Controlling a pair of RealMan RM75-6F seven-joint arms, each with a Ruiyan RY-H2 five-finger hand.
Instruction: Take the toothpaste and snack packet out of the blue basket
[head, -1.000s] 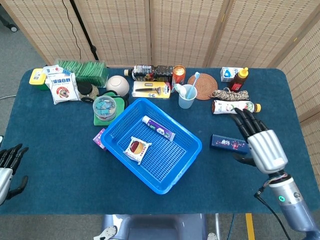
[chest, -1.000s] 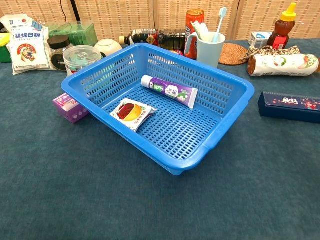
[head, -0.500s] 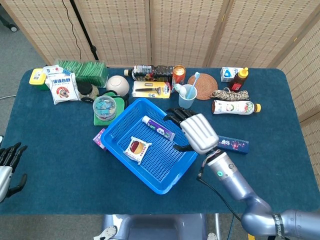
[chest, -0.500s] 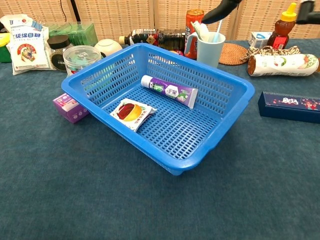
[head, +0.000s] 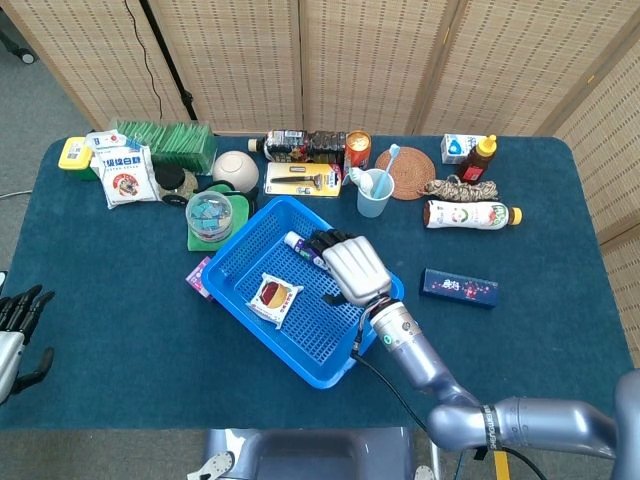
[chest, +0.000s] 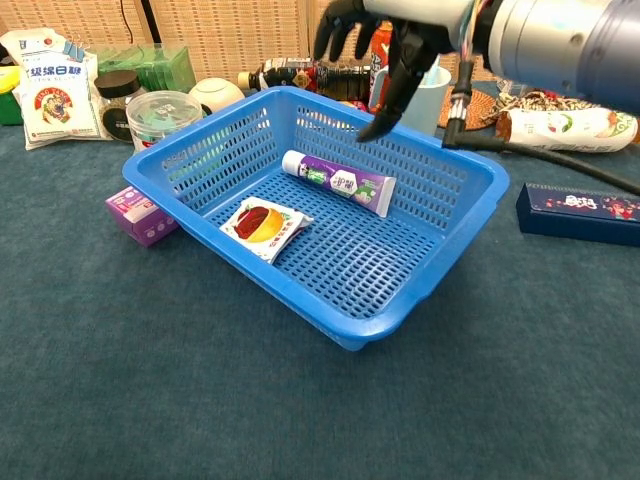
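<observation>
Hovering spread and empty above the toothpaste (chest: 337, 182), the right hand (head: 348, 265) has lifted nothing yet, so both the tube and the snack packet (chest: 263, 224) lie inside the blue basket (chest: 455, 235), leaving the whole task undone.
</observation>
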